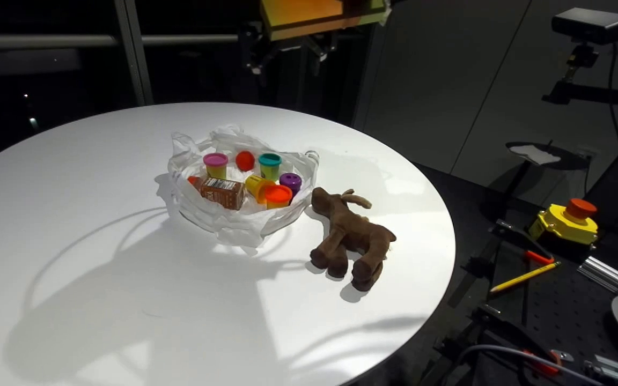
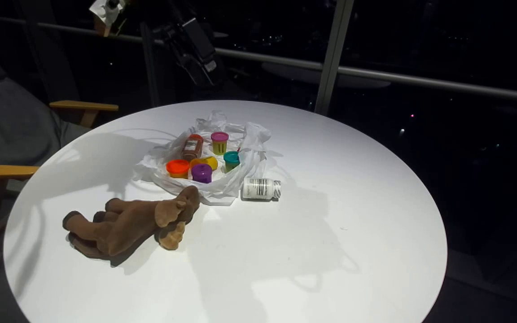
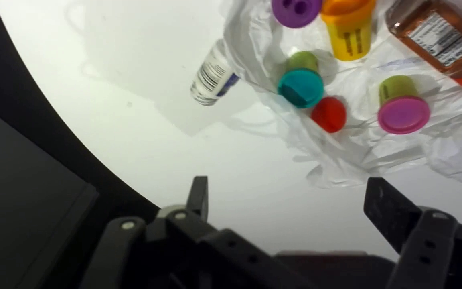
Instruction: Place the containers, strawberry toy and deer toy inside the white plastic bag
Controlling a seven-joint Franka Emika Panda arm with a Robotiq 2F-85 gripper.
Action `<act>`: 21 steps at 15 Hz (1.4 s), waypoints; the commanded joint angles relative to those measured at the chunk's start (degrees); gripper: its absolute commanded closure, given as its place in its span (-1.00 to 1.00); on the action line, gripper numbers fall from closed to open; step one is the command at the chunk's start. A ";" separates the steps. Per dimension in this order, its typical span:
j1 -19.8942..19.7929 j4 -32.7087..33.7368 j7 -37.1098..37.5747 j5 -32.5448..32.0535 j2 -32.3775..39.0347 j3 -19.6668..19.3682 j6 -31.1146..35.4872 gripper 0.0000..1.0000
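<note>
Below the pincer [image 3: 287,194] (empty, wide-spread), round coloured tubs [image 1: 258,187] and rounded red toy [image 1: 245,161] are held in the white plastic bag [image 1: 242,228]; the brown plush deer [image 1: 356,233] is left.

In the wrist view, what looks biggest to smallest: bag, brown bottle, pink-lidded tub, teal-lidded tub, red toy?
White plastic bag, cut off
Brown bottle, cut off
Pink-lidded tub and teal-lidded tub: too alike to rank
Red toy

The deer toy [image 2: 128,224] and a white bottle [image 2: 260,189] lie outside the white plastic bag [image 2: 229,185] holding containers [image 2: 201,173].
</note>
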 commanded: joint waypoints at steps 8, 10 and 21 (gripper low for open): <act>-21.38 -13.24 -9.13 22.35 4.74 4.40 26.94 -1.00; -22.01 -11.41 -13.30 28.49 9.68 5.11 30.27 -1.00; -16.06 -1.59 -20.72 41.91 21.33 0.71 36.20 -1.00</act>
